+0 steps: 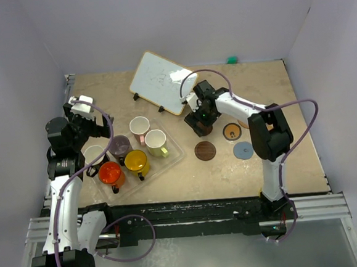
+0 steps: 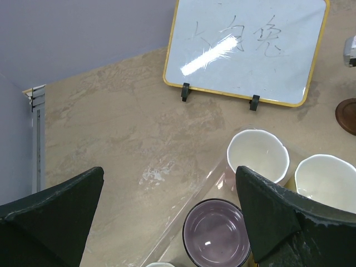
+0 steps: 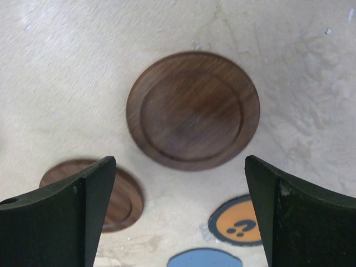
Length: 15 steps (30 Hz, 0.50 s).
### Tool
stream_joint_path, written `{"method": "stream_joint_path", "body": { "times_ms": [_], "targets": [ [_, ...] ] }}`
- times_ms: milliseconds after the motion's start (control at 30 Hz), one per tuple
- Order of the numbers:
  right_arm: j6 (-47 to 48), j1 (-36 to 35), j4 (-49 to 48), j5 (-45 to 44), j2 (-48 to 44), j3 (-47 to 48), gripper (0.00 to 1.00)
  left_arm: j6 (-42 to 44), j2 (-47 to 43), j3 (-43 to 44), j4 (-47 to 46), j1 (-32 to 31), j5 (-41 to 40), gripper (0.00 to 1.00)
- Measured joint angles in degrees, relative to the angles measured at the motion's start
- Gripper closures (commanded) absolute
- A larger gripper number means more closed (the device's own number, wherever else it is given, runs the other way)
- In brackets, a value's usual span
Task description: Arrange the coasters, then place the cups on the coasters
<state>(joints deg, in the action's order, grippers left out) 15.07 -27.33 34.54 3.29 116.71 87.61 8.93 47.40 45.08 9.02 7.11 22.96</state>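
A dark brown coaster (image 3: 193, 109) lies flat on the desk (image 3: 67, 67), just ahead of the right end effector (image 3: 179, 162) and between its fingers, which gape wide and hold nothing. A second dark brown coaster (image 3: 127, 196), the orange-centred coaster (image 3: 240, 227) and the blue-grey coaster (image 3: 203, 259) sit nearer its wrist. Coaster-laying looks to be in hand, and next it needs a clean lift away. The left end effector (image 2: 169, 181), equally wide and empty, hangs over the cups (image 2: 216, 231)

The scene is evenly and brightly lit from above. Glare is seen on the whiteboard (image 2: 247, 53), and the central dark brown coaster (image 3: 193, 110) is rendered slightly blurred.
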Motion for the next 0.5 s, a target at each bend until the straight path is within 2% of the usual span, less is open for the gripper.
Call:
{"method": "stream_joint_path", "body": {
  "times_ms": [300,500],
  "targets": [
    [3.5,2.8,-0.1,0.8,-15.5,-8.3,0.0,0.3,0.0,0.0,0.0,0.0,0.3,0.01],
    [5.2,9.7,0.0,0.7,-17.3,-13.2,0.0,0.7,0.0,-0.8,-0.4,0.0,0.7,0.01]
  ]
}}
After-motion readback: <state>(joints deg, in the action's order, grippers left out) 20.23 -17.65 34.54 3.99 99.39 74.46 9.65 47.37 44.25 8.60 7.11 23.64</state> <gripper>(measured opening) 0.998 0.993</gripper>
